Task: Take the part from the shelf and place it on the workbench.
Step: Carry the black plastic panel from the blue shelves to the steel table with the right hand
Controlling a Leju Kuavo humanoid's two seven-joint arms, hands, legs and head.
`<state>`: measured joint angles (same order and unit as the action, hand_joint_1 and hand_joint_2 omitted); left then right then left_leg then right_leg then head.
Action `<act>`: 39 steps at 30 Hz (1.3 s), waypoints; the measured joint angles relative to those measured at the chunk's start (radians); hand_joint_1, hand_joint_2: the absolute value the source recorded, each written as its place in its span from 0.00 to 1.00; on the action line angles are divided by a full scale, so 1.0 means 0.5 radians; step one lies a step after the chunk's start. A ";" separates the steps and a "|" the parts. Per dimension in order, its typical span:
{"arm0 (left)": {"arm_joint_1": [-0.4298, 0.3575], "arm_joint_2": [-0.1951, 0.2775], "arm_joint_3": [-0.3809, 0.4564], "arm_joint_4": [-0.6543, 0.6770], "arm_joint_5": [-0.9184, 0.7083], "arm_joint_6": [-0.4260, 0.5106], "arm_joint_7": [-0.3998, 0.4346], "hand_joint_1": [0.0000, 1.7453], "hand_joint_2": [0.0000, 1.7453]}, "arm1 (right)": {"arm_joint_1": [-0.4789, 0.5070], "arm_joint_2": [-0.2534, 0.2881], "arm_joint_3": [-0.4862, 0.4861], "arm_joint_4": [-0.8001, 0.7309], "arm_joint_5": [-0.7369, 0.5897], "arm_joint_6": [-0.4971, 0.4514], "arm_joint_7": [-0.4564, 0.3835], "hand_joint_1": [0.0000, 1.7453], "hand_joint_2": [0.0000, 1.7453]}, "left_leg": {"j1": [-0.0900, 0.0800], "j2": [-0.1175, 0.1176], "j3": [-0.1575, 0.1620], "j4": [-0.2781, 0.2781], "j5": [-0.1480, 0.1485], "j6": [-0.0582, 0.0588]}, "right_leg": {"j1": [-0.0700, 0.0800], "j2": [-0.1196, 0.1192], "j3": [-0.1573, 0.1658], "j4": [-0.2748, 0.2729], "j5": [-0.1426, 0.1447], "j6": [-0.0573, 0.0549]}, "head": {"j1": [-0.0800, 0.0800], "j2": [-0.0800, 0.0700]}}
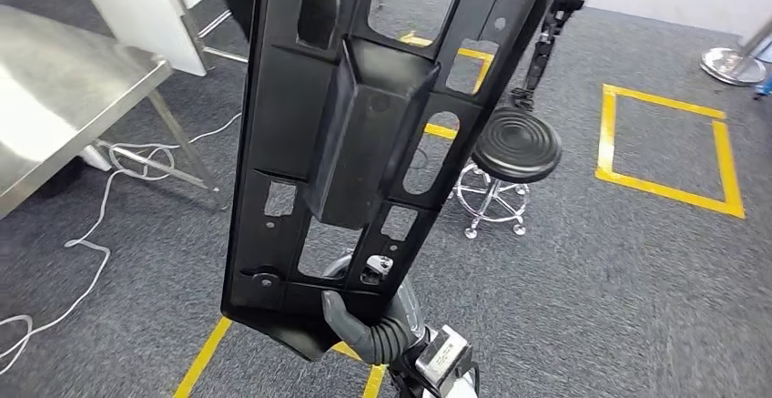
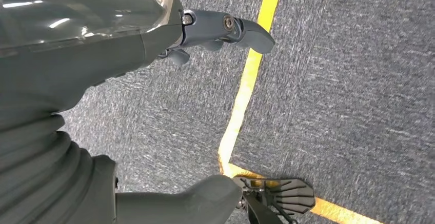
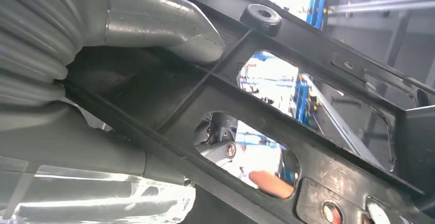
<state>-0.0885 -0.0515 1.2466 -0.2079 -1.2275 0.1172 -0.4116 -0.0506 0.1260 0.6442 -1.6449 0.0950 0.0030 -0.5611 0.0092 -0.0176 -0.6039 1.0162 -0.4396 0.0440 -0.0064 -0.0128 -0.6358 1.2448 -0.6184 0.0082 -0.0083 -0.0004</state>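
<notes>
right hand (image 1: 364, 330): fingers wrapped round the lower end of the part (image 1: 364, 125); thumb (image 3: 169, 26) pressed flat on a rib of the frame, the rest of the hand behind it.
left hand (image 2: 225, 29): hangs over the carpet, holds nothing; fingers look loosely extended, thumb apart from them.
part: long black plastic frame with cut-outs and a raised box section mid-length; held upright, tilted a little, its upper end running out of the head view. Off the shelf, carried in the air.
step in hand: judged to be the carry to the workbench (image 1: 64, 97), the steel-topped table at the left of the head view; part not yet over it.
how to do it well: grip sits at one end only, so the long free end will lever on the fingers; turn slowly, keep the grip firm, lower the frame flat onto the steel top before loosening.
watch for: stool (image 1: 510, 147) and another robot's leg (image 1: 546, 34) beyond the part; cable (image 1: 109, 198) on the carpet by the bench legs; the frame blocks much of the forward view.
floor: grey carpet with yellow tape lines (image 2: 246, 90).
</notes>
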 joint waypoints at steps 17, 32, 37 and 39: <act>0.012 0.006 0.001 0.000 0.001 0.013 -0.004 0.00 1.00 | -0.024 0.026 0.006 0.036 -0.019 0.005 -0.001 1.00 1.00 | 0.026 0.029 -0.293 0.572 -0.242 -0.117 | -0.023 -0.044 0.161 -0.427 0.227 -0.030 | -0.018 0.000; 0.004 -0.001 -0.003 0.000 -0.040 -0.019 -0.017 0.00 1.00 | 0.011 -0.006 0.002 0.024 -0.004 -0.021 -0.003 1.00 1.00 | 0.004 -0.035 -0.003 0.000 0.003 -0.001 | 0.000 0.006 -0.067 0.099 -0.016 0.011 | 0.005 0.000; 0.005 -0.009 -0.004 0.000 -0.040 -0.047 -0.078 0.00 1.00 | 0.043 -0.029 0.001 0.020 0.008 -0.044 -0.005 1.00 1.00 | 0.003 -0.151 -0.001 0.014 -0.007 -0.029 | -0.035 0.080 0.126 -0.372 0.212 0.073 | 0.006 0.000; 0.009 -0.009 -0.004 0.000 -0.040 -0.052 -0.098 0.00 1.00 | 0.062 -0.037 -0.001 0.011 0.016 -0.055 -0.015 1.00 1.00 | 0.002 -0.177 -0.011 0.017 -0.008 -0.055 | -0.030 0.093 0.149 -0.426 0.231 0.041 | 0.004 0.000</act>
<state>-0.0841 -0.0558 1.2445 -0.2078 -1.2477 0.0914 -0.4606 -0.0196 0.1077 0.6437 -1.6394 0.1032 -0.0243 -0.5688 0.0104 -0.1060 -0.6094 1.0245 -0.4436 0.0166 -0.0213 0.0338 -0.5614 1.0319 -0.5026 0.0288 -0.0063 -0.0004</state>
